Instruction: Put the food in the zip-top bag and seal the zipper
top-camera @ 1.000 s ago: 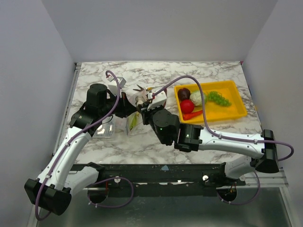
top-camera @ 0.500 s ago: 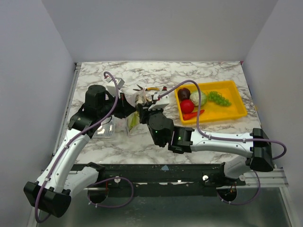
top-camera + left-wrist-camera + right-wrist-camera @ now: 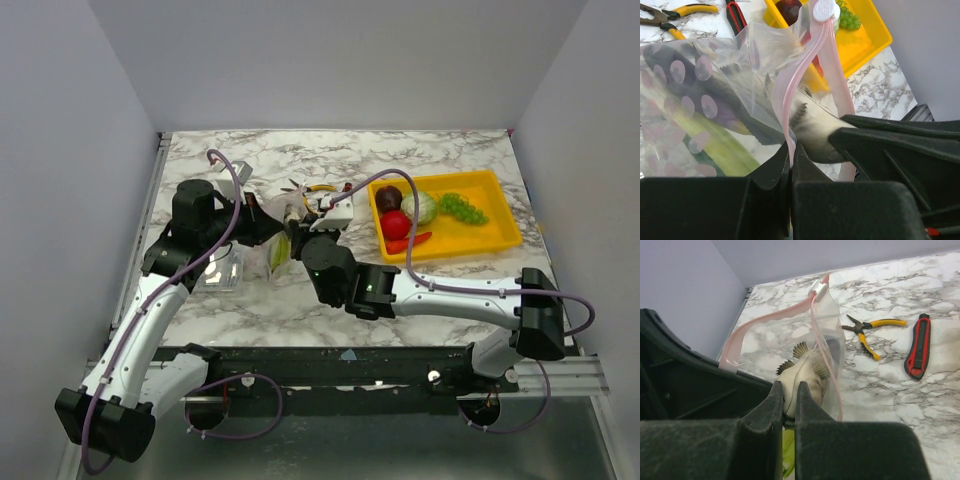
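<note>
The clear zip-top bag [image 3: 278, 254] hangs between the two grippers. My left gripper [image 3: 791, 155] is shut on its pink zipper strip [image 3: 795, 85], holding the mouth up; a white slider [image 3: 823, 9] sits at the strip's far end. Green and dark pieces [image 3: 725, 145] lie inside the bag. My right gripper [image 3: 789, 400] is shut on a pale toy fish with brown fins [image 3: 807, 370], held in the bag's mouth [image 3: 832, 335]. More toy food lies in the yellow tray [image 3: 490, 240]: a maroon round one [image 3: 388, 197], a red one [image 3: 396, 223], cabbage [image 3: 420, 207], a green bunch [image 3: 462, 208].
Yellow-handled pliers [image 3: 875, 330] and a red-and-black utility knife [image 3: 917, 345] lie on the marble behind the bag. A rigid clear box [image 3: 222, 270] stands left of the bag, under the left arm. The two grippers are close together, almost touching.
My right gripper has moved down with the fish into the bag's mouth. My left gripper has stayed in place, still holding the zipper strip.
</note>
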